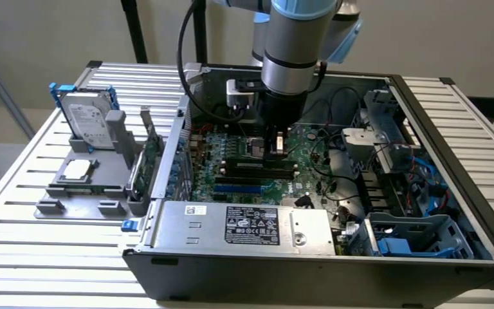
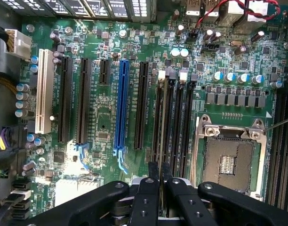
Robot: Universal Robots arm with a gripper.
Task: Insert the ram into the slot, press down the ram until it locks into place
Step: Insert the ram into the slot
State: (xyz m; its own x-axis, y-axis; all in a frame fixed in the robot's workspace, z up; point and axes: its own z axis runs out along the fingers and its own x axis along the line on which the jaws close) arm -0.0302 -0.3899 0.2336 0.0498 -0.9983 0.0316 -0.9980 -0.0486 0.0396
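The arm reaches down into the open computer case [image 1: 453, 212], and the gripper [image 1: 273, 149] hangs over the row of black memory sockets on the green board [image 2: 101, 117]. In the wrist view the fingers [image 2: 153, 174] stand close together with only a thin gap. They appear pinched on the ram [image 2: 161, 141], which shows edge-on as a pale strip running away from the fingertips.

The ram seems to be held this way so that its long edge lines up with the slot [image 2: 157, 108], the black socket at the end of the row nearest the long black card sockets. Whether it is already seated or just above cannot be told.

Room is tight. Neighbouring sockets lie just beside the slot on one side, and the silver processor frame [image 2: 228, 160] is beyond them. The blue socket [image 2: 119, 103] lies well apart on the other side. Loose cables [image 1: 333, 187] and the drive cage [image 1: 419, 235] crowd the exterior view's right. The space straight above the slot looks open.
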